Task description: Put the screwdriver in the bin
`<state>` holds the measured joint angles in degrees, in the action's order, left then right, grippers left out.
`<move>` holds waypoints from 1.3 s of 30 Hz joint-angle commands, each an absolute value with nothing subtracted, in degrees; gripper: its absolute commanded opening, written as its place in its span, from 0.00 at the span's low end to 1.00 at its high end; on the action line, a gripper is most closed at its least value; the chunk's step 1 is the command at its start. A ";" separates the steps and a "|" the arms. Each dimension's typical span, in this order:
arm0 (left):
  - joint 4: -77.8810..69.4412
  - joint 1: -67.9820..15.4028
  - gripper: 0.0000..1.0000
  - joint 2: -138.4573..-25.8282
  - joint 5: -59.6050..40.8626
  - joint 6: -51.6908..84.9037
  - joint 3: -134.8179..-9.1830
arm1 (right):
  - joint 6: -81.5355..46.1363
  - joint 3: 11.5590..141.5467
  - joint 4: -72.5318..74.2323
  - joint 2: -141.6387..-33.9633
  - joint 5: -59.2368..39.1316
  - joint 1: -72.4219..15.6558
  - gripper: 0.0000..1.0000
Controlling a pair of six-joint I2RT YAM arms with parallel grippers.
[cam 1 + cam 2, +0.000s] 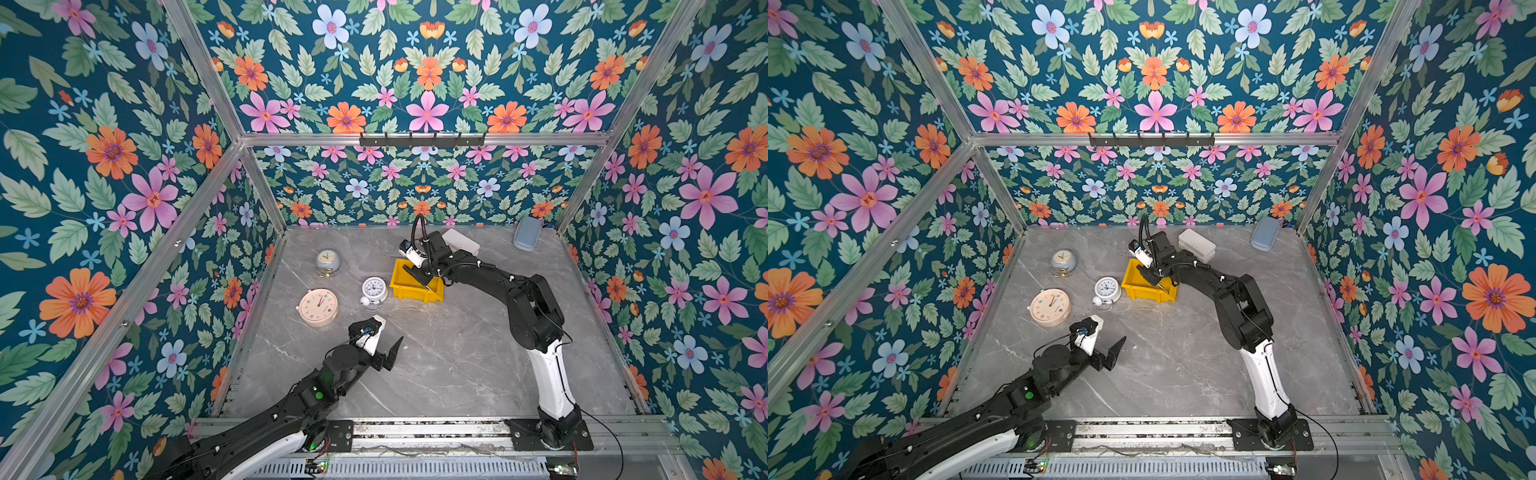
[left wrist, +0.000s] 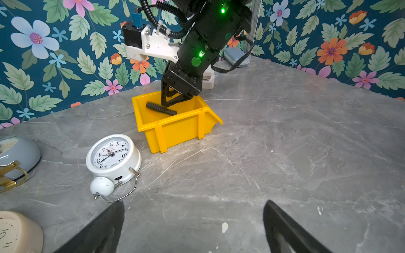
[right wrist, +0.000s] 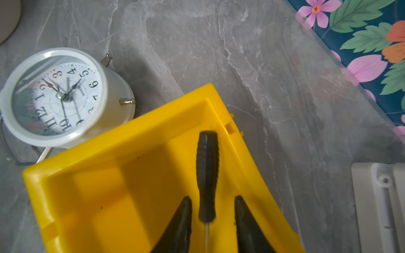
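The yellow bin [image 1: 415, 294] [image 1: 1144, 291] stands at mid-table in both top views. Inside it is the screwdriver [image 3: 207, 175] [image 2: 161, 108], black handle toward the bin's back wall, thin silver shaft running back between the fingers. My right gripper [image 3: 213, 197] [image 2: 173, 103] [image 1: 419, 276] reaches down into the bin [image 3: 109, 140] [image 2: 175, 131] and is open: a gap shows on each side of the handle. Near the table's front, my left gripper [image 2: 194, 202] [image 1: 390, 353] [image 1: 1115, 349] hovers open with nothing between its fingers.
A white alarm clock [image 1: 374, 289] [image 2: 112, 156] [image 3: 57, 96] lies just left of the bin. A cream clock [image 1: 318, 306] and a blue-grey clock [image 1: 327, 262] sit further left. A white lidded box [image 1: 461, 241] [image 3: 379, 208] is behind the bin, a blue case [image 1: 527, 232] in the back right corner.
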<state>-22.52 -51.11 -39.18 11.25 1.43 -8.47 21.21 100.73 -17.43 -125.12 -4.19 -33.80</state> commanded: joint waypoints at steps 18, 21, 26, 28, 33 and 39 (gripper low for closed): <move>-41.04 -46.08 1.00 -51.39 14.90 1.60 -9.56 | 12.38 80.71 -5.55 -101.78 -0.72 -33.24 0.96; -44.01 -40.59 1.00 -54.29 11.64 2.84 -10.02 | 8.57 74.06 -2.39 -95.72 0.53 -31.85 0.98; -45.35 -31.50 1.00 -57.22 6.98 1.67 -11.01 | -0.50 62.02 1.01 -83.54 2.79 -25.90 0.99; -44.63 -27.85 1.00 -57.61 5.70 1.85 -11.73 | -2.69 56.17 3.04 -78.58 3.33 -22.51 0.99; -38.59 -22.17 1.00 -58.55 4.66 -4.09 -15.71 | -7.03 41.47 9.04 -67.65 4.26 -12.65 0.99; -42.91 -14.59 1.00 -62.13 3.35 -5.81 -14.82 | -2.12 32.25 11.37 -62.93 6.88 -6.63 0.99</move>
<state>-40.51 -16.91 -60.93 4.60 -3.77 -15.38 -3.05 34.33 6.68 -63.61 5.04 -8.32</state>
